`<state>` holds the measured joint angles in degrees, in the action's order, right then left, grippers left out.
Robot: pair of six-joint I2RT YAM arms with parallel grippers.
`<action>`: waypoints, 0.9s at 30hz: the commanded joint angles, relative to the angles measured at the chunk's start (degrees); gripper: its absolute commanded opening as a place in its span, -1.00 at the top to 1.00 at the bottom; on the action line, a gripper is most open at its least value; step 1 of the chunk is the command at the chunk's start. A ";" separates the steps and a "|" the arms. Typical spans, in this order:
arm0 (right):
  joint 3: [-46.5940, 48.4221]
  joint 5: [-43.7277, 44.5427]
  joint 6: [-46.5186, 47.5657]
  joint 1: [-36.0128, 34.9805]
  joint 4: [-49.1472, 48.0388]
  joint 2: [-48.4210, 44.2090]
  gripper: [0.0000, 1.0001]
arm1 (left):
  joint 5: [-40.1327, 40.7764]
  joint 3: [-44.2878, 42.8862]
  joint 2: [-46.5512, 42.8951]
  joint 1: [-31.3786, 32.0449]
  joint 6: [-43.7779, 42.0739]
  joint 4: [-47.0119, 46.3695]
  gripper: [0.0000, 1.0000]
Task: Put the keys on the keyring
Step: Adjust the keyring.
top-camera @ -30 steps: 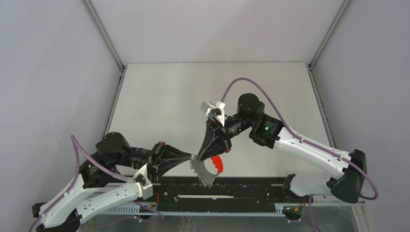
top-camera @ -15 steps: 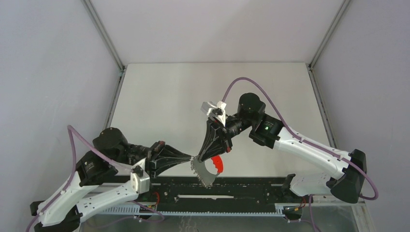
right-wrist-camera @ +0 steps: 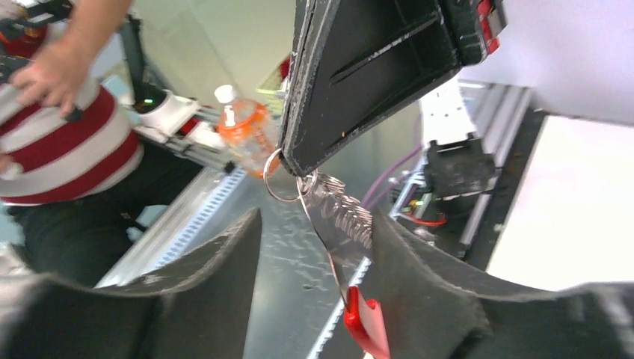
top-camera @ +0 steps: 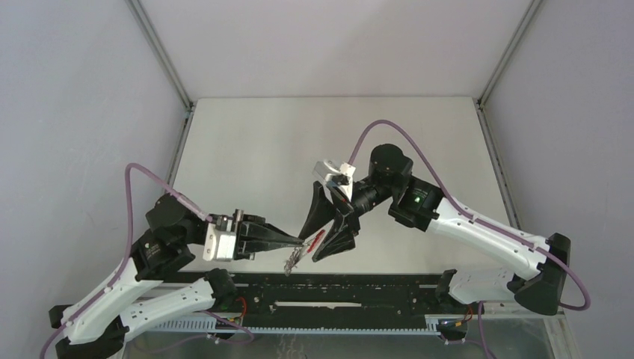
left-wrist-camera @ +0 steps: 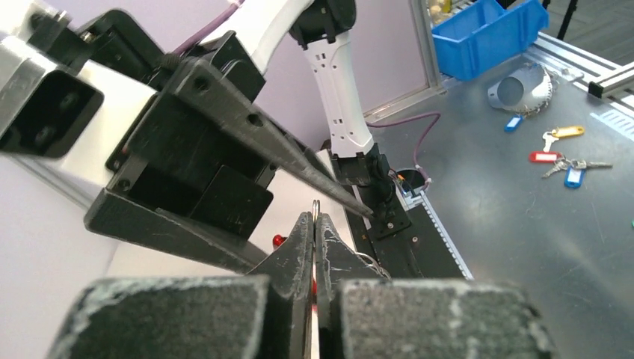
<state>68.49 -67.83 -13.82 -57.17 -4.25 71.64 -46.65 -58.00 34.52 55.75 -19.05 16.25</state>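
The left arm and right arm have white shells over black joints, a purple cable loops above each, a green light glows on the right elbow, and the left end effector and right end effector are black wedges with long tapered fingers, scuffed grey inside.

Pale grey walls enclose a light tabletop, with aluminium posts at the corners.
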 commanded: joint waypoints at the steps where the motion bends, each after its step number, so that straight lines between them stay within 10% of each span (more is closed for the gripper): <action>1: 2.22 7.15 9.15 -0.06 5.55 -5.05 -0.38 | 4.64 1.83 0.38 -0.07 8.84 -7.65 1.00; 24: 2.18 36.01 23.64 -5.32 17.34 -15.57 -0.12 | 11.68 2.93 -0.32 -2.16 11.03 -8.25 0.99; 27: 2.06 40.25 22.72 -5.59 18.98 -16.19 -0.35 | 12.87 2.05 -0.21 -2.55 10.18 -6.42 1.00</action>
<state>69.06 -33.54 8.32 -62.08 13.08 56.27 -35.59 -54.11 34.06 53.89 -7.57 9.32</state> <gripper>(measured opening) 0.598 0.008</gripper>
